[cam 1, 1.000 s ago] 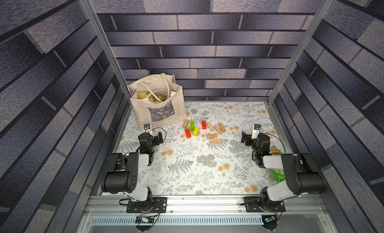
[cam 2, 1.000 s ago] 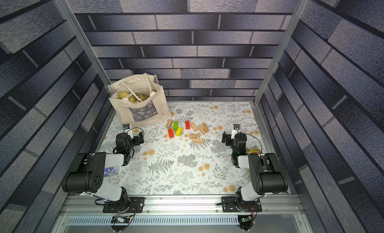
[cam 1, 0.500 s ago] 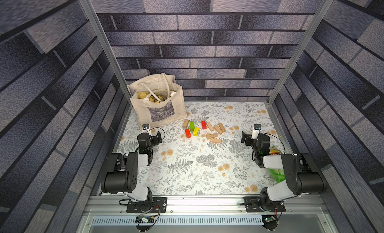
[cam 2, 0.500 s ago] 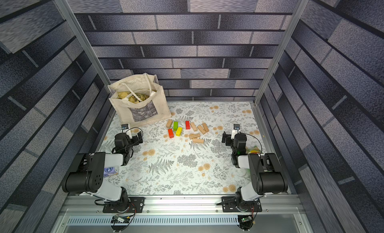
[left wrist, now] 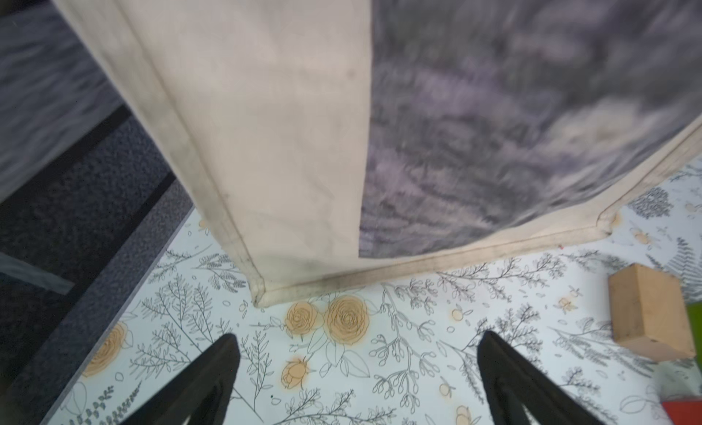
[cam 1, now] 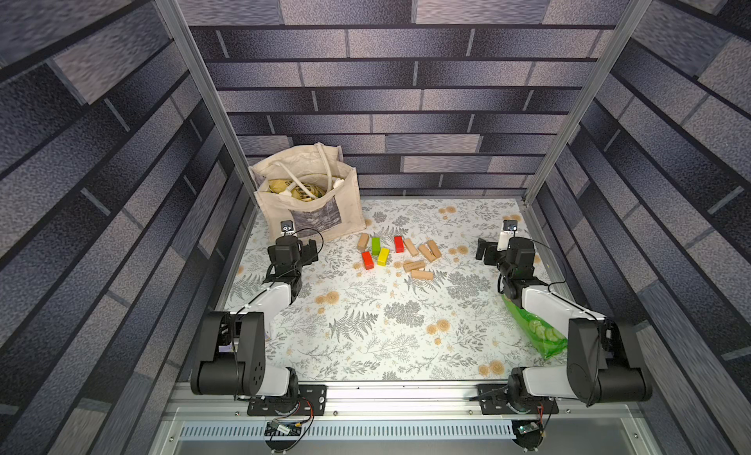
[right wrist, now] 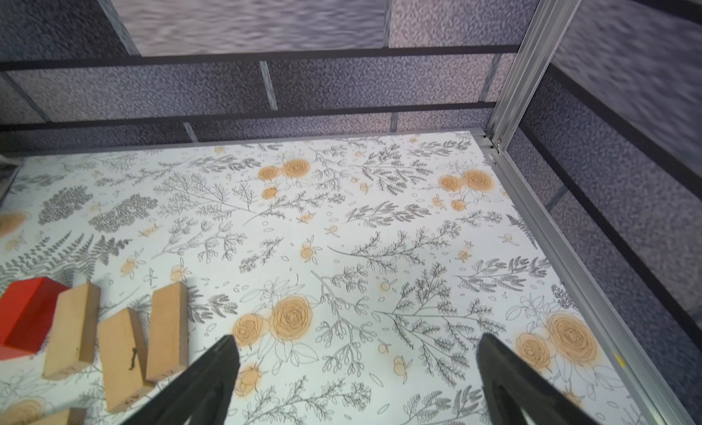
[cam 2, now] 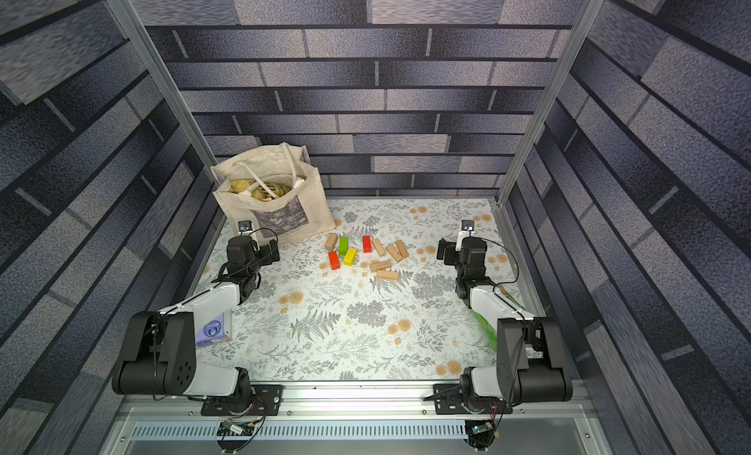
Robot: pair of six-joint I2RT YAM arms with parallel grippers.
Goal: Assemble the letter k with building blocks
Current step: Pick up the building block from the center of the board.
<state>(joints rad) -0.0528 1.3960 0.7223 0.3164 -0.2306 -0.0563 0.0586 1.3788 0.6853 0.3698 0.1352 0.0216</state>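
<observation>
The building blocks lie scattered toward the far middle of the worktop, near the tote bag (two red, one green, one yellow, the rest plain wood). The left tool and right tool both gape empty by the side edges, with open worktop between them.

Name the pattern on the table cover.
The cover is white with grey ferns and orange roses, clearest in the right wrist view.

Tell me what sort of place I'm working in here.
Probably a staged robot test cell rather than a real room: brick-print wall panels set between aluminium frame posts, and a floral-print table cover as the work surface.
</observation>
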